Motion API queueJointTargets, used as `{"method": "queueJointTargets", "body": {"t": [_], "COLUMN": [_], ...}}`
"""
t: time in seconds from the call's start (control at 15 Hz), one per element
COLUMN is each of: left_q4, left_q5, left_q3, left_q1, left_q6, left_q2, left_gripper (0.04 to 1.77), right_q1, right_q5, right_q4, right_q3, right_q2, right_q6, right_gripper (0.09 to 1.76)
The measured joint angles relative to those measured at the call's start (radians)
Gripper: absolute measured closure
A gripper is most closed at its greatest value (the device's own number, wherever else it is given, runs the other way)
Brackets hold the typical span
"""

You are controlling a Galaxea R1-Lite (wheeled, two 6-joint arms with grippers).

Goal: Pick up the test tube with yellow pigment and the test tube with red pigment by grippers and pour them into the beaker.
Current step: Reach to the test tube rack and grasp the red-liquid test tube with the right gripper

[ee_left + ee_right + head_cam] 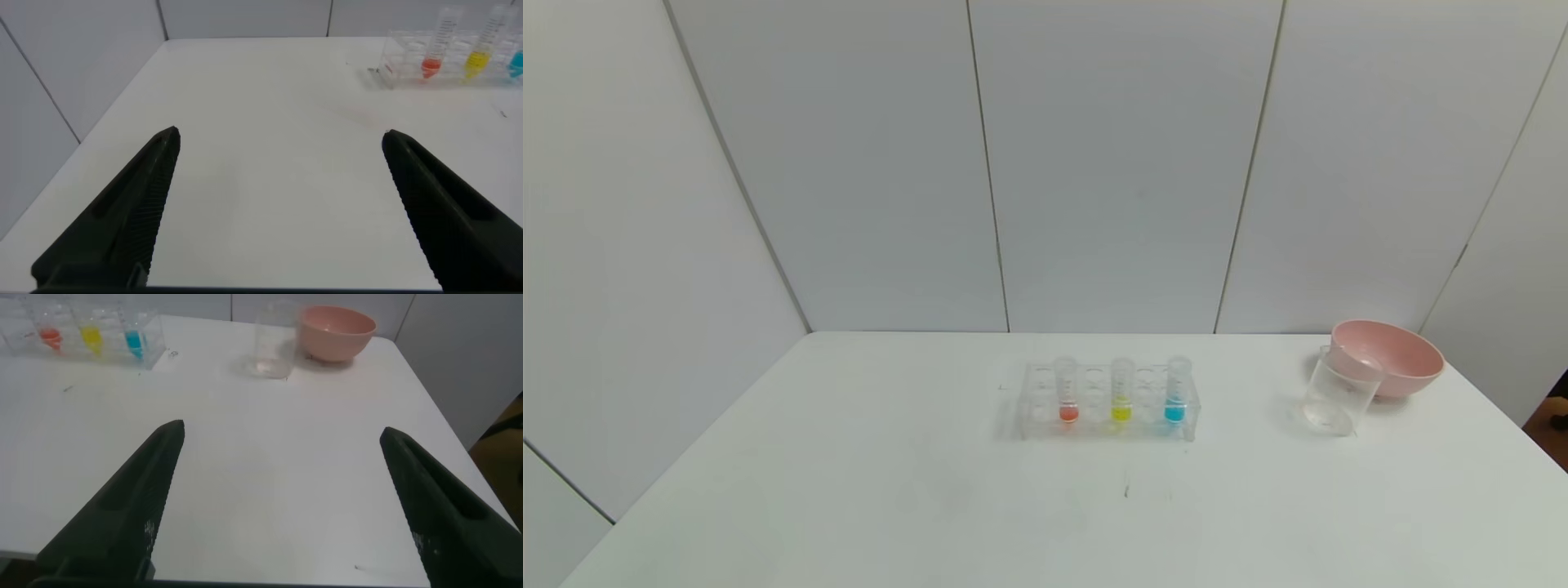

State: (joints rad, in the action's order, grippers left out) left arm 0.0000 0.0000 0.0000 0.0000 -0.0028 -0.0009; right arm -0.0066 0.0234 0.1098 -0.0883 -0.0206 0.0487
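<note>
The red-pigment tube [1067, 392], the yellow-pigment tube [1121, 392] and a blue-liquid tube [1175, 392] stand upright in a clear rack [1037, 408] at the table's middle. The clear beaker [1339, 392] stands to the right, against a pink bowl. Neither gripper shows in the head view. My left gripper [279, 139] is open and empty over bare table, with the red tube [433, 45] and yellow tube [482, 45] far off. My right gripper [282, 433] is open and empty, with the beaker [274, 343] and the yellow tube [90, 331] far off.
A pink bowl [1392, 359] sits behind the beaker at the table's right edge and shows in the right wrist view [335, 331]. White wall panels stand behind and to the left of the white table [849, 490].
</note>
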Motion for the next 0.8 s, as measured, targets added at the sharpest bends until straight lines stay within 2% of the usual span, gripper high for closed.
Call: {"method": "queueJointTargets", "body": {"t": [0.13, 0.33, 0.67, 0.8], "left_q4": [0.0, 0.0, 0.0, 0.0], "left_q5": [0.0, 0.0, 0.0, 0.0], "left_q3": [0.0, 0.0, 0.0, 0.0], "left_q1": [0.0, 0.0, 0.0, 0.0], "left_q6": [0.0, 0.0, 0.0, 0.0], "left_q2": [0.0, 0.0, 0.0, 0.0], "left_gripper": [0.05, 0.05, 0.05, 0.05], "right_q1": [0.003, 0.007, 0.021, 0.092], "right_q5": [-0.005, 0.0, -0.003, -0.076], "right_q4": [0.0, -0.014, -0.186, -0.289], "right_q3": [-0.078, -0.254, -0.617, -0.744], "right_q2": [-0.07, -0.261, -0.752, -0.975], "right_q6": [-0.001, -0.011, -0.094, -0.115], "right_gripper": [0.14, 0.14, 0.14, 0.14]}}
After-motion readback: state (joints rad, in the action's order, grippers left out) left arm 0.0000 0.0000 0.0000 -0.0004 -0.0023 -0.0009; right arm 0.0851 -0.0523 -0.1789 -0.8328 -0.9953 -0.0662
